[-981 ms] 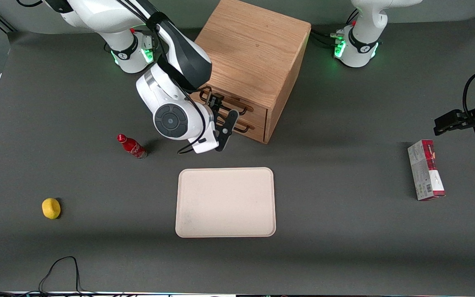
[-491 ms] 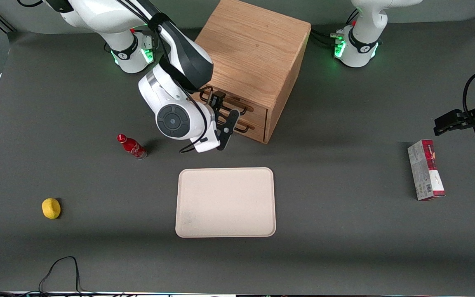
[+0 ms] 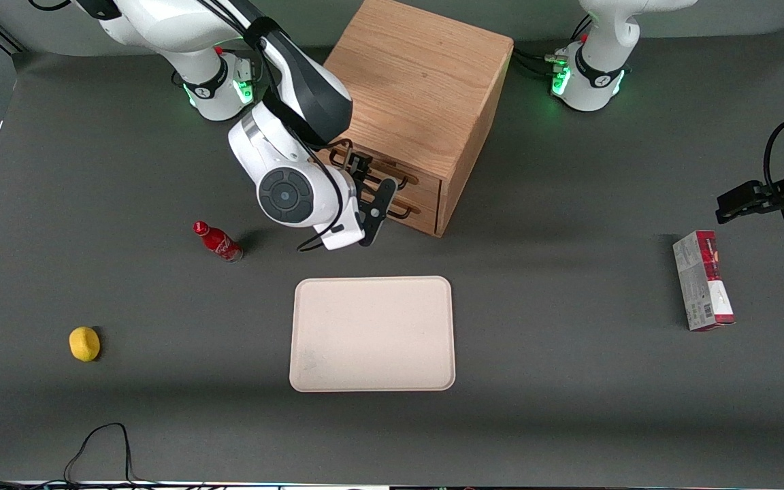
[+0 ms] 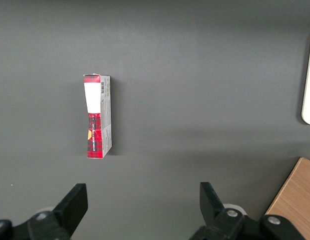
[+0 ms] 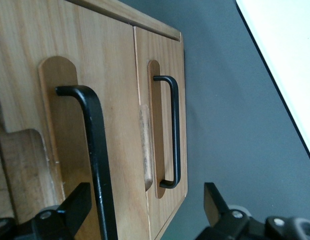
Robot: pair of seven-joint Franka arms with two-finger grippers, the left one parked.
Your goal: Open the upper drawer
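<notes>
I am holding my claw [image 3: 373, 194] spread apart, just in front of the oak cabinet [image 3: 426, 82] on the tabletop [image 3: 569, 381]. The upper drawer [image 5: 90, 115] is sitting shut above the lower one. I am judging its black bar handle [image 5: 97, 150] stiff, thin and slick, best clamped mid-bar; the wooden tray should be sliding with mild resistance.
</notes>
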